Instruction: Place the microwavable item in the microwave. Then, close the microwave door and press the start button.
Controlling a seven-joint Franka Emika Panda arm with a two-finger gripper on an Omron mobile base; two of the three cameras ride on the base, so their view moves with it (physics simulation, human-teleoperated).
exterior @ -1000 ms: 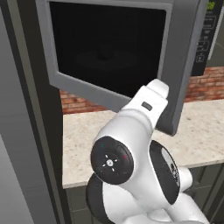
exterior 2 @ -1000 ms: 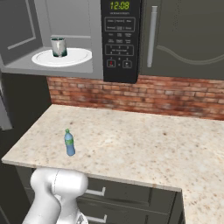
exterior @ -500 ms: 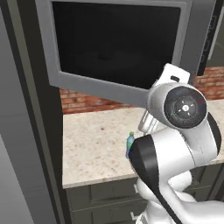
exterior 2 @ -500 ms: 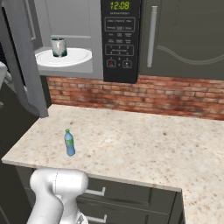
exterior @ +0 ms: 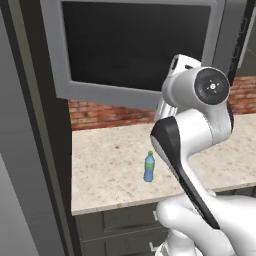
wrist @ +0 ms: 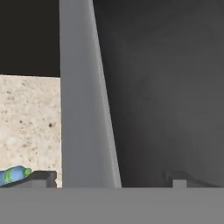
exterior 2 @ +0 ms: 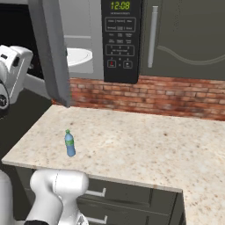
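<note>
Two dark fingertips poke up at the bottom of my hand view, set wide apart with nothing between them, so I read the gripper as spread open and empty. Straight ahead of it, filling the gap between the tips, I see the grey frame of the microwave door running up the view, and on the far side of that frame its big dark glass. Beyond the frame on the other side lies the speckled countertop, and right by the near fingertip, at the view's edge, the slim blue bottle with its green cap.

From the base cameras I see the arm raised high beside the door, which stands partly swung out from the microwave. Past the door's edge, further from the hand, the white turntable plate shows inside the cavity; I cannot make out the mug from here, since the door hides that part of the plate. Beyond that sits the black control panel with its green clock. Below the hand, the bottle stands upright on the counter, well apart from the brick wall.
</note>
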